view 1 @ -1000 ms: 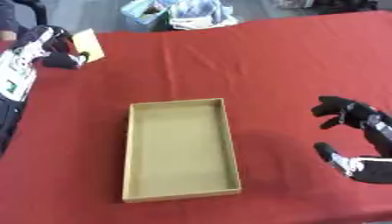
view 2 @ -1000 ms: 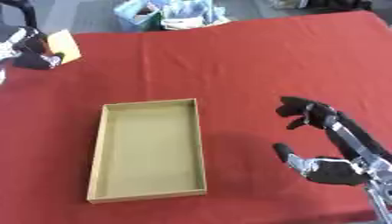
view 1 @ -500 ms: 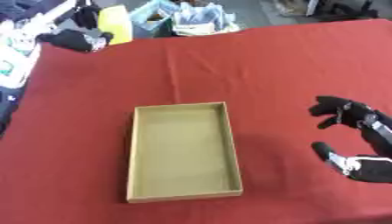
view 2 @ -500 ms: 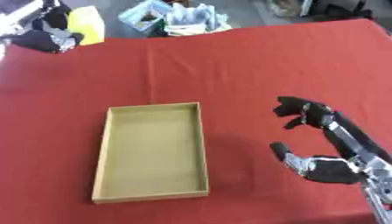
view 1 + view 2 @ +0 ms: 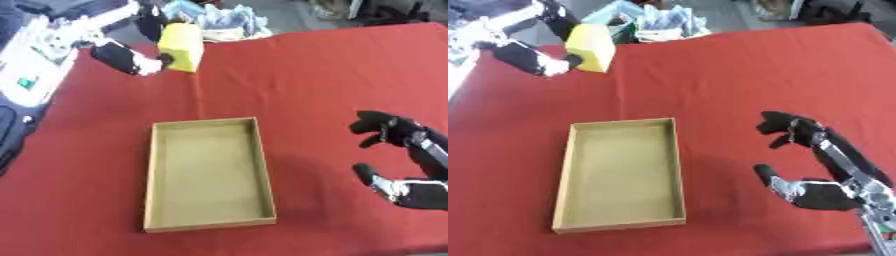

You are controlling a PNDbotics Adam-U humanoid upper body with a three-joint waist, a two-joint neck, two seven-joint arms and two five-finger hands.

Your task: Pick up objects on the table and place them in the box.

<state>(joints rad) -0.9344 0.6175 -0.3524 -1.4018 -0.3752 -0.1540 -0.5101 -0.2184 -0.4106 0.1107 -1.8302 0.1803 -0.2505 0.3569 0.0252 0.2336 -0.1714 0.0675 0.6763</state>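
**Yellow block aloft, box waiting below**

Up at the far left, my left hand (image 5: 131, 52) has its fingers and thumb pinched on a yellow block (image 5: 180, 47), holding it clear above the red table (image 5: 289, 75) near the far edge. Beyond it, past the table's back edge, sits a heap of crumpled wrappers (image 5: 214, 20). Centre stage, the shallow cardboard box (image 5: 208, 173) lies open on the cloth, nothing inside. Over on the right, my right hand (image 5: 820, 165) hovers beside the box, fingers spread and lightly bent, holding nothing.
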